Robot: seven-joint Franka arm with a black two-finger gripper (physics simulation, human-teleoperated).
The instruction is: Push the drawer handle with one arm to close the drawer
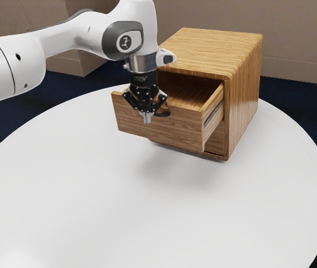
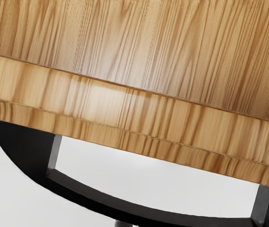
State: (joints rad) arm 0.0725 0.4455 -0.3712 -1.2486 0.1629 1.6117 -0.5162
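Observation:
My gripper (image 1: 146, 118) points down in front of the pulled-out drawer (image 1: 175, 129), its fingertips together with nothing seen between them. Part of the dark handle (image 1: 163, 114) shows beside the fingers on the drawer's front; the rest is hidden behind them. The wooden cabinet (image 1: 243, 95) stands behind, and the drawer juts well out of its upper part. Looking down in the wrist view, the curved black handle (image 2: 148, 206) bows outward from the drawer's front edge (image 2: 125, 101). A small dark tip at the lower edge lies by the handle's outer side; contact cannot be told.
The cabinet and drawer rest over a round white table (image 1: 147, 212), near its far side. My arm reaches in from the exterior view's upper left, above the table. Dark blue floor (image 1: 309, 111) lies beyond the table's rim.

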